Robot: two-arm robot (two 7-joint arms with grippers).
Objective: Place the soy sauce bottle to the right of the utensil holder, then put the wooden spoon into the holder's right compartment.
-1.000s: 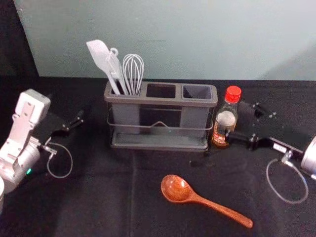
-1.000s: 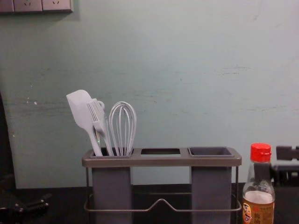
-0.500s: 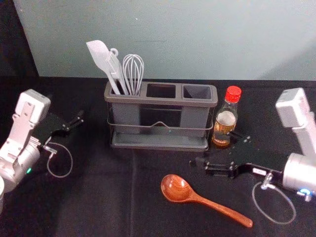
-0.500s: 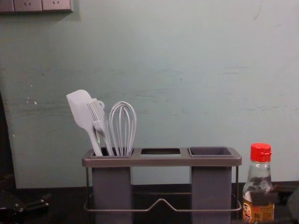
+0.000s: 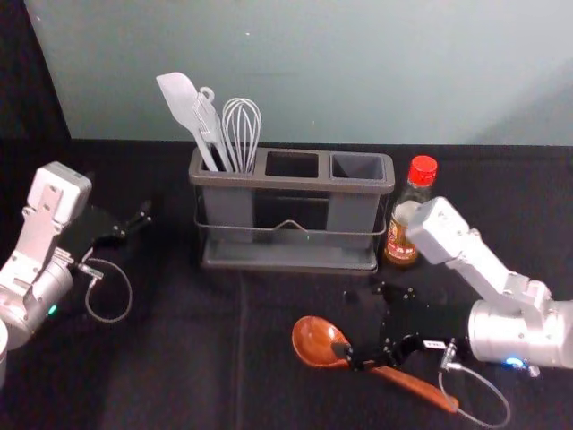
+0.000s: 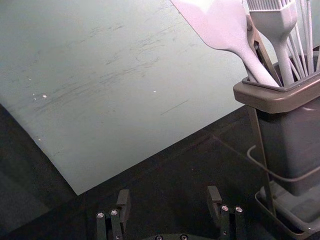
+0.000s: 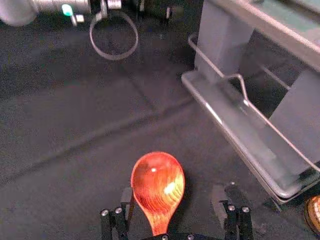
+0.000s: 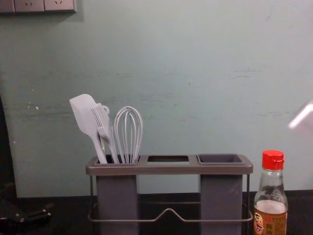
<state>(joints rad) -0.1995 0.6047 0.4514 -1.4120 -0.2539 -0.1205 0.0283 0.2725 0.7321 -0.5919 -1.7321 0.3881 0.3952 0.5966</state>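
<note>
In the head view my right gripper (image 5: pixel 346 322) is open above the wooden spoon (image 5: pixel 315 341), one finger over the spoon where bowl meets handle. In the right wrist view the spoon (image 7: pixel 158 181) lies between the spread fingers of my right gripper (image 7: pixel 172 195), nearer one of them. Upright beside the holder's right end stands the soy sauce bottle (image 5: pixel 400 244), red-capped, also in the chest view (image 8: pixel 270 215). The grey utensil holder (image 5: pixel 291 184) has its middle and right compartments empty. My left gripper (image 5: pixel 134 226) is parked at the left; in its wrist view the gripper (image 6: pixel 168 196) is open.
A spatula (image 5: pixel 182 100), a brush and a whisk (image 5: pixel 242 134) stand in the holder's left compartment. Dark cloth (image 5: pixel 179 358) covers the table, and a pale wall (image 5: pixel 358 72) rises behind. My right forearm crosses the table's right side, in front of the bottle.
My right gripper has moved away from the bottle, forward towards the robot and leftward, to the spoon. Bottle, spoon and left arm have stayed where they were.
</note>
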